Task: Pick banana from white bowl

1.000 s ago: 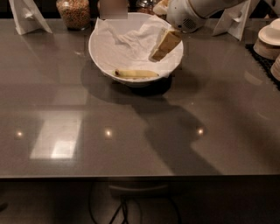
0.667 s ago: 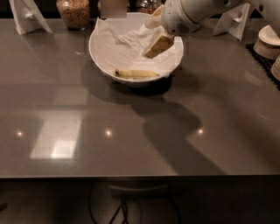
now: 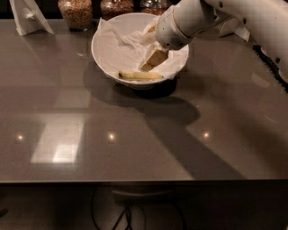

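The white bowl (image 3: pixel 108 58) stands at the back middle of the grey table, lined with crumpled white napkin. The banana (image 3: pixel 140 76) lies flat along the bowl's near inner edge, its dark stem tip to the left. My gripper (image 3: pixel 152 60) reaches down into the bowl from the upper right, its cream fingers just above and behind the banana's right half, apart from it. Nothing is held between them.
Glass jars (image 3: pixel 75 12) with grains stand behind the bowl at the table's back edge. A white folded card (image 3: pixel 28 18) stands at the back left. Another white stand (image 3: pixel 236 29) is at the back right. A dark object (image 3: pixel 270 63) lies at the right edge.
The arm has moved left. The gripper now sits lower in the bowl, closer to the banana. The banana has not moved.
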You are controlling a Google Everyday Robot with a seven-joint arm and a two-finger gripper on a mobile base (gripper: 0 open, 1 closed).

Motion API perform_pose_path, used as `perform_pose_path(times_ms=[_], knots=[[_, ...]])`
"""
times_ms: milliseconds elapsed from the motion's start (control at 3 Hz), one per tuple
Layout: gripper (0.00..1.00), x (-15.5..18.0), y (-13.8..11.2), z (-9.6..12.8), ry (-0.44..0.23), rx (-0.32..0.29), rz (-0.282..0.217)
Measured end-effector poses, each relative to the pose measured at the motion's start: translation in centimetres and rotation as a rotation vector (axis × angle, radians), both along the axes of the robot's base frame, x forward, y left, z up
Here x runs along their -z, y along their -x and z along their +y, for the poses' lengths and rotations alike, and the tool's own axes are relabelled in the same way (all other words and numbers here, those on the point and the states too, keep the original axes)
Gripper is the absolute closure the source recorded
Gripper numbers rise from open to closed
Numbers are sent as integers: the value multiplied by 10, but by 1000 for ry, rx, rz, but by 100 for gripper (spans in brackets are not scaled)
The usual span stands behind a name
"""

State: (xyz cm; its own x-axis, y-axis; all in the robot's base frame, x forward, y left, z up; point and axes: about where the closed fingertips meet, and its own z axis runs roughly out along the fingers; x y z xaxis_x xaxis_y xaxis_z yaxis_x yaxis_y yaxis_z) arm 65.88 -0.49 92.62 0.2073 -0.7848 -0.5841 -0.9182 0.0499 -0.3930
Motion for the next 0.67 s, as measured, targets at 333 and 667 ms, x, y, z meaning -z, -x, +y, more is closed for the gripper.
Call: perform_pose_path(times_ms=[333, 667], knots=[[41, 23, -2, 11, 6, -30, 52], [42, 40, -9, 16, 16, -47, 83]])
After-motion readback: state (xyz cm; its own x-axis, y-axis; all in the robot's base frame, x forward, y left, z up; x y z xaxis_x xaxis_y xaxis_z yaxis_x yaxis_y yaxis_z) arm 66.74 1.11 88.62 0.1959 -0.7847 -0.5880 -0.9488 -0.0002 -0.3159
